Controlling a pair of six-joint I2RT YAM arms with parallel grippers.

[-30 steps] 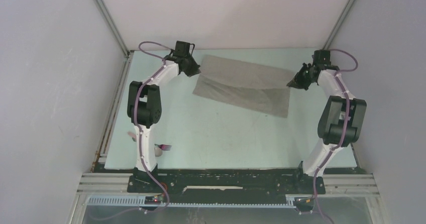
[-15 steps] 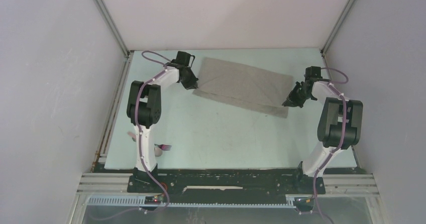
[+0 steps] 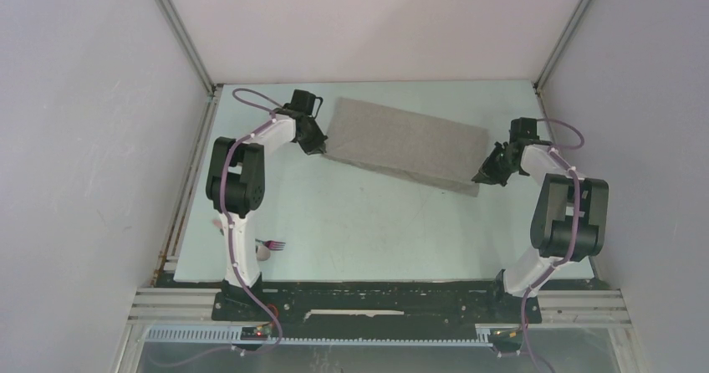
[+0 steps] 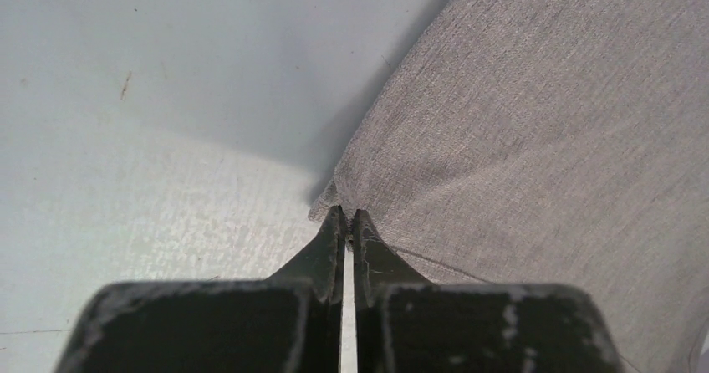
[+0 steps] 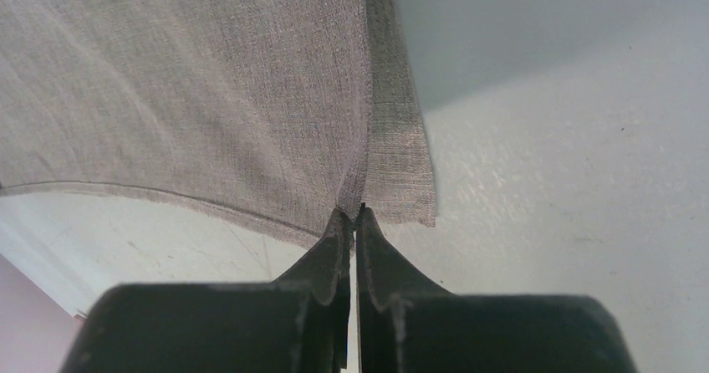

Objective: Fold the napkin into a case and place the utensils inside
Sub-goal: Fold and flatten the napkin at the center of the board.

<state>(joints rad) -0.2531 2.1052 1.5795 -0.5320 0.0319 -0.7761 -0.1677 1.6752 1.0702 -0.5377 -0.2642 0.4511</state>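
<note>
Left wrist view: napkin (image 4: 535, 139) runs off top and right edges beyond left pincer (image 4: 345, 214); nipped corner hidden between tips; pincer body cut by bottom edge.
Right wrist view: napkin off top and left edges ahead of right pincer (image 5: 353, 212); layer count unclear.
Top view: fork (image 3: 274, 245), spoon (image 3: 263, 254) far behind left pincer, half hidden by left arm (image 3: 237, 247), too small for detail.

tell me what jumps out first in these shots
The grey napkin lies as a long slanted band across the far half of the table. The left gripper and the right gripper each pinch one of its near corners, jaws closed on the cloth. A small fork lies near the table's front left corner, far from the napkin.
</note>
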